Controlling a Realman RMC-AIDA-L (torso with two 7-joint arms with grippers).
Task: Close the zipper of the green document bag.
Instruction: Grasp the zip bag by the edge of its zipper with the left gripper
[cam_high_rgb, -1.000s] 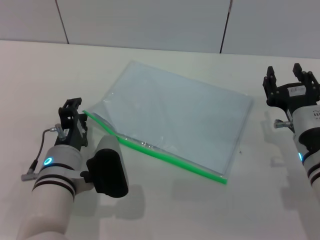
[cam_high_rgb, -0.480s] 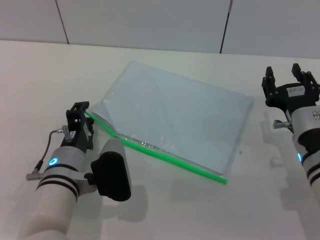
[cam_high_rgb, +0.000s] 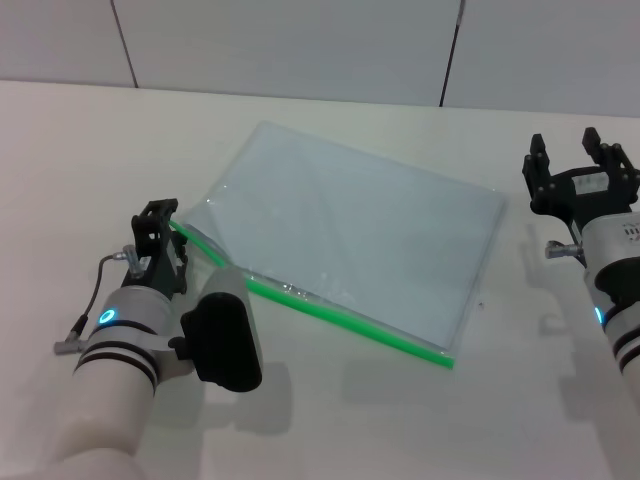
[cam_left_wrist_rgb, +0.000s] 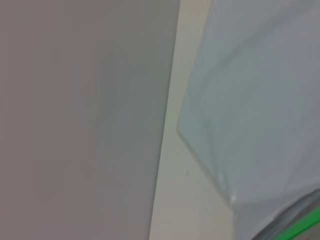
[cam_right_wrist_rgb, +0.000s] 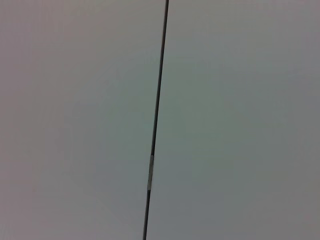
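The green document bag lies flat in the middle of the table, a pale translucent pouch. Its zipper is a bright green strip along the near long edge. At the strip's left end the two layers stand slightly apart. I cannot make out the slider tab. My left gripper is open, just left of the zipper's left end and almost touching it. The left wrist view shows the bag and a bit of the zipper. My right gripper stands open to the right of the bag, apart from it.
The white table runs back to a grey panelled wall. The right wrist view shows only that wall with a dark seam. A thin cable loops beside the left wrist.
My left gripper has barely moved; it is still at the left end of the zipper. The bag and the right arm have not moved.
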